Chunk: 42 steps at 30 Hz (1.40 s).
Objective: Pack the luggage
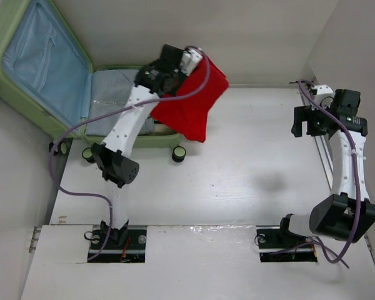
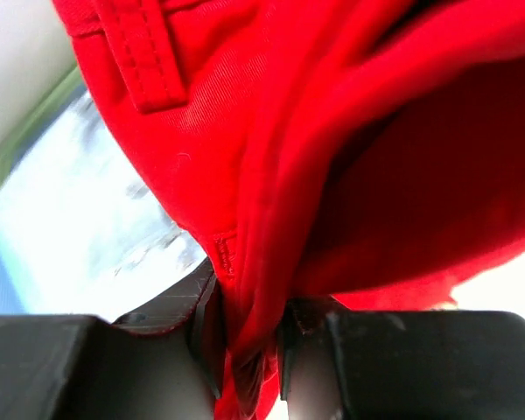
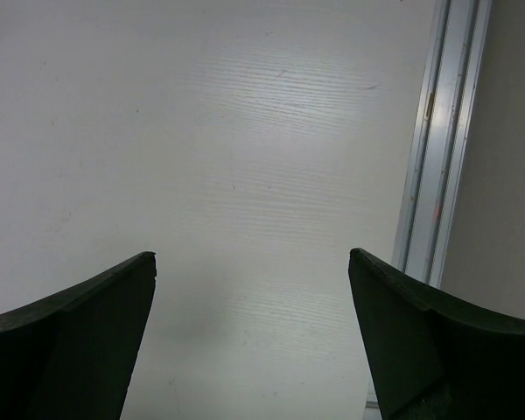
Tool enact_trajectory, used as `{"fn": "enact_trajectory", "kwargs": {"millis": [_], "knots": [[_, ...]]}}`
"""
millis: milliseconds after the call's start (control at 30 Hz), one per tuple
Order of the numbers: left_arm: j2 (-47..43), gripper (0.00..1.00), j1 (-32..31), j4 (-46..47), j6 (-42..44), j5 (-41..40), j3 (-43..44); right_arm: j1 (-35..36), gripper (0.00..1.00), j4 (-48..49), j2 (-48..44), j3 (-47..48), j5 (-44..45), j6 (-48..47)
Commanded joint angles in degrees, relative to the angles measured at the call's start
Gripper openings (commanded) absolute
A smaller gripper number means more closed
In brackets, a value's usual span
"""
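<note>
Top external view: the left arm reaches forward, elbow bent, its left gripper [image 1: 189,64] clamped on a red garment [image 1: 192,103] that hangs over the right rim of the open luggage [image 1: 44,65] beneath it. The right gripper [image 3: 252,262] hovers with its fingers apart over the white table [image 1: 237,169], with a metal rail [image 3: 433,157] to its right.

The luggage [image 1: 44,62], a large pale green hard-shell suitcase, is seen lying open in the upper left of the top view. Its lid is swung out to the left, so the light blue fabric lining with a zipped pocket is exposed. The other half is laid flat just right of the lid with grey fabric [image 1: 112,87] inside, and small black-and-green wheels [image 1: 179,153] are set along its near edge.
</note>
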Motion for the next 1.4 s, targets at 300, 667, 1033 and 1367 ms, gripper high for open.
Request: {"fn": "enact_trajectory", "kwargs": {"millis": [300,667,1033,1367], "knots": [[-7.5,0.0,32.83,10.43,-0.49,27.74,-20.06,0.18,0.95,-0.73,-2.2,0.82,0.39,-0.6],[1.29,0.0,34.16,29.09,1.97,32.43,-22.83,1.24,0.95,-2.4,-1.58,1.35,2.66,-0.07],[7.87,0.0,28.62,28.82,12.16,20.31,-12.44,1.76,0.95,-3.02,-1.58,1.44,3.81,-0.6],[11.75,0.24,29.77,32.07,17.87,6.24,-11.38,2.29,0.95,-3.72,-0.97,1.97,3.81,-1.66]]}}
